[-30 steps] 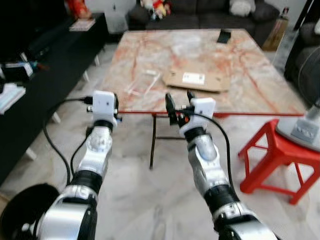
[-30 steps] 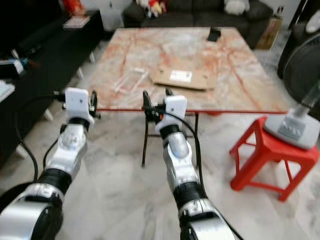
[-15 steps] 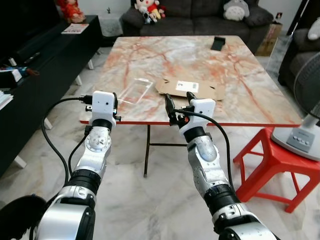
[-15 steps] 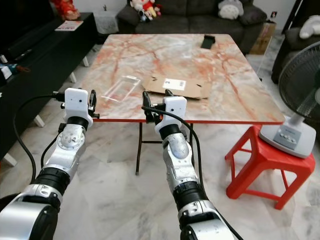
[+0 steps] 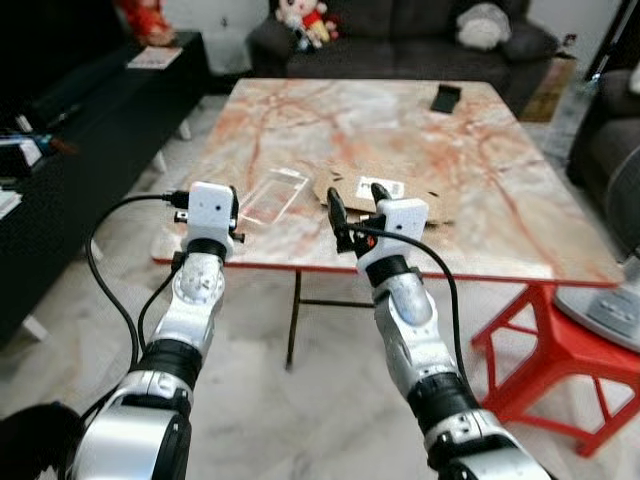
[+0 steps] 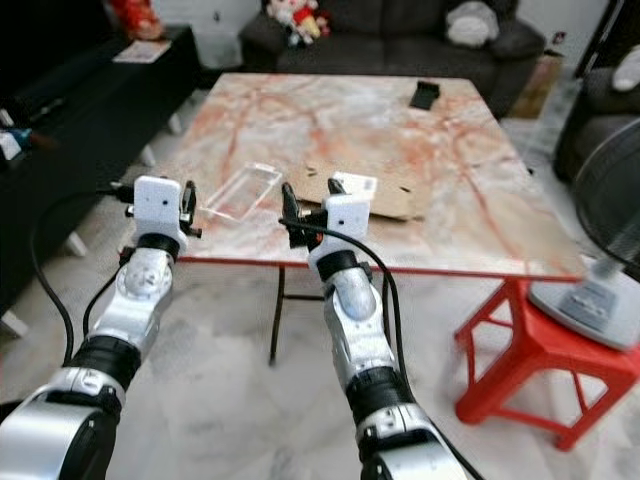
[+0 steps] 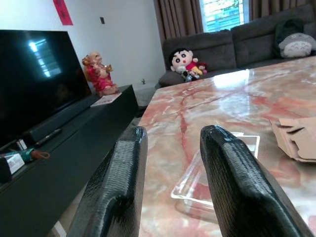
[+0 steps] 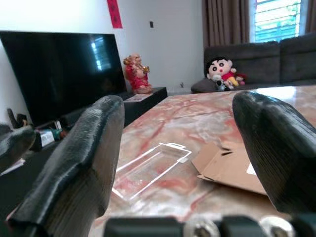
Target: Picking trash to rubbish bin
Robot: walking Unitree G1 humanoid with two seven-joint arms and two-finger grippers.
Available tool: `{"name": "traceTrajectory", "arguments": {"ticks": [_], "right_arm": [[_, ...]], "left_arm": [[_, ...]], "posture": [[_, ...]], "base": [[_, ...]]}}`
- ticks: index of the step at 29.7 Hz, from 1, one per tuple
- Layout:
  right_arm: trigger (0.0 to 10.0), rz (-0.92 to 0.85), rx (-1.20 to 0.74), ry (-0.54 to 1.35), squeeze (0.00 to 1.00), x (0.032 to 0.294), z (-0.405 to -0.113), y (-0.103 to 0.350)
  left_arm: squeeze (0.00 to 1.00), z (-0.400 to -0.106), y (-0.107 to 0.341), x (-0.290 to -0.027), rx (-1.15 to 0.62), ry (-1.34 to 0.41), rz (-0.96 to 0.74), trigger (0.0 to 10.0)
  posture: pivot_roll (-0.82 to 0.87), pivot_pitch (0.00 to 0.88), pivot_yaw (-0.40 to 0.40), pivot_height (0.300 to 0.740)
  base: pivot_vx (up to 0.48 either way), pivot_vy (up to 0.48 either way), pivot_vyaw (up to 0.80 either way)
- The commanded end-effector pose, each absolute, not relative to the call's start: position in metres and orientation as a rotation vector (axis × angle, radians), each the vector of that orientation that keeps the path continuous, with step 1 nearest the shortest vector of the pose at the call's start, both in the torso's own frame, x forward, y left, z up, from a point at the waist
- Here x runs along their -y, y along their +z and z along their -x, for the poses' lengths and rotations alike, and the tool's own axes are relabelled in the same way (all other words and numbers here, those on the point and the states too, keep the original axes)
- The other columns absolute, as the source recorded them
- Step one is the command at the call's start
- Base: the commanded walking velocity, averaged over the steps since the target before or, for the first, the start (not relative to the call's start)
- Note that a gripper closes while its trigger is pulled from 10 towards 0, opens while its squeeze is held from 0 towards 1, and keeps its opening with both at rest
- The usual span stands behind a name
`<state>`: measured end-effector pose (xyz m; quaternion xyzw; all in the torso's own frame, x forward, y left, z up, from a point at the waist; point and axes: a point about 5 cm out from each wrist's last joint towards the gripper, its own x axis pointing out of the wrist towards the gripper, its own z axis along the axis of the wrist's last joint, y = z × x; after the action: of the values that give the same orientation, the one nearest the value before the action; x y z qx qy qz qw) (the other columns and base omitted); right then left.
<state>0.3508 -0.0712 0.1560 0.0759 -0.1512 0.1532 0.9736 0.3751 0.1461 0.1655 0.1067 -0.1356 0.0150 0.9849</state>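
Observation:
A clear plastic packaging tray lies near the front left of the marble table, with a flattened cardboard box just to its right. Both arms are raised in front of the table's front edge. My left gripper is open with a narrow gap and points at the clear tray, short of it. My right gripper is open wide with nothing between its fingers. It faces the tray and the cardboard, and partly covers the cardboard in the eye views.
A black phone lies at the table's far side. A red stool and a standing fan are on the right. A black TV cabinet runs along the left, and a dark sofa with plush toys stands behind.
The view has closed in on the table, so the tray and cardboard sit nearer my grippers. Both arms keep the same raised pose and the fingers have not changed.

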Motion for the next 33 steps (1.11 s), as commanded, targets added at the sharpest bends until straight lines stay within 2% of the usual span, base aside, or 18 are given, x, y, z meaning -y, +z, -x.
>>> {"name": "traceTrajectory", "arguments": {"ticks": [1, 16, 20, 33], "right_arm": [[10.0, -0.154, 0.322, 0.304, 0.0, 0.0725, -0.3513, 0.1599], [10.0, -0.201, 0.296, 0.305, 0.0, 0.0712, -0.3519, 0.1572], [10.0, -0.203, 0.301, 0.301, 0.0, 0.072, -0.3524, 0.1586], [10.0, -0.202, 0.309, 0.302, 0.0, 0.072, -0.3526, 0.1601]], "left_arm": [[0.0, -0.375, 0.1671, -0.1414, 0.282, 0.011, -0.236, 10.0], [0.0, -0.3757, 0.168, -0.1407, 0.284, 0.002, -0.238, 10.0], [0.0, -0.3761, 0.1678, -0.139, 0.28, -0.014, -0.239, 10.0], [0.0, -0.3752, 0.1645, -0.1382, 0.266, -0.025, -0.239, 10.0]], "posture": [[-0.05, 0.0, 0.017, 0.74], [-0.04, 0.0, 0.017, 0.74], [-0.04, 0.0, 0.015, 0.74], [-0.04, 0.0, 0.011, 0.74]], "base": [[0.394, 0.0, 0.8], [0.394, 0.0, 0.03], [0.396, 0.0, -0.73], [0.393, 0.0, 0.0]]}}
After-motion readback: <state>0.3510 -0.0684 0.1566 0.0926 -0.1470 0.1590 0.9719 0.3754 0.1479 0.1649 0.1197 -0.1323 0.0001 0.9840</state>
